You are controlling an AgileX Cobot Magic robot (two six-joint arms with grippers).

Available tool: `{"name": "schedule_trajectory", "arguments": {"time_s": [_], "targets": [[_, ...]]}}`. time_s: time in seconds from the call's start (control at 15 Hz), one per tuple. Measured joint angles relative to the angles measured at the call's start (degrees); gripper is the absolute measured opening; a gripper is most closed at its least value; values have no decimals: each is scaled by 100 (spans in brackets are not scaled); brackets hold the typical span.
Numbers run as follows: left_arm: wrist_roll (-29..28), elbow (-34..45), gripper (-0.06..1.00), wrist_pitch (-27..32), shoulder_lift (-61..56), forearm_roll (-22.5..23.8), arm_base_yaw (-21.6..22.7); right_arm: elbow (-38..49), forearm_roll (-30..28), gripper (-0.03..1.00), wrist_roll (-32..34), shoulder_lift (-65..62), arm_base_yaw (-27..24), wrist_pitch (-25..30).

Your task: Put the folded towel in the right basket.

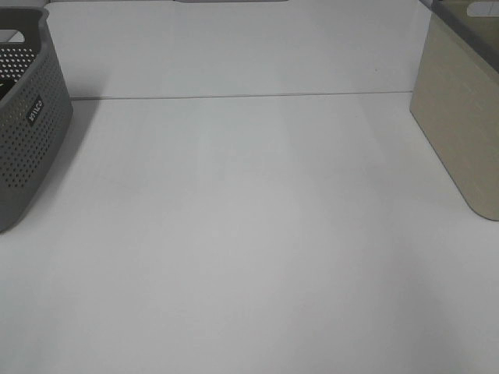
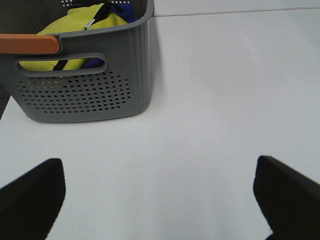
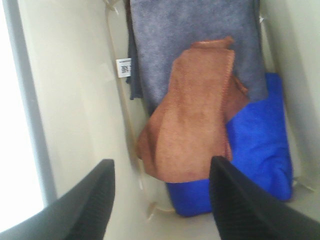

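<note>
Right end effector (image 3: 161,167): fingers apart, empty, above the beige right basket (image 3: 75,100). The orange towel (image 3: 195,115) lies inside, over a grey towel (image 3: 190,40) and a blue towel (image 3: 260,150). Placement appears complete. Next: lift the arm clear of the rim.

**Baskets: two.** One grey perforated basket (image 1: 27,148) stands at the table's left edge and one beige basket (image 1: 460,125) at its right edge.

**Towels in the beige basket: three.** One grey towel (image 3: 190,30), one orange-brown towel (image 3: 192,125) and one blue towel (image 3: 260,150), with one white label (image 3: 123,67) beside them.

**Cloths visible in the grey perforated basket: two.** One yellow cloth (image 2: 65,27) and one blue cloth (image 2: 122,9). One orange strip (image 2: 27,44) lies on its rim. The rest of its contents is hidden.
</note>
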Motion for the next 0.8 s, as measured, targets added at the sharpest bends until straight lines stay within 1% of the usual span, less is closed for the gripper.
{"name": "schedule_trajectory", "arguments": {"time_s": [0.13,0.27,0.4,0.6,0.67,0.8], "targets": [[0,0,97,0,0,0,0,0,46,59,57,-11,286,-11],[0,0,97,0,0,0,0,0,40,61,57,-86,710,-11],[0,0,97,0,0,0,0,0,-92,61,97,-292,1152,-11],[0,0,97,0,0,0,0,57,-281,61,304,-699,1518,-6],[0,0,97,0,0,0,0,183,-275,61,361,-940,1564,-11],[0,0,97,0,0,0,0,773,-229,63,384,-1518,1581,-17]]}}
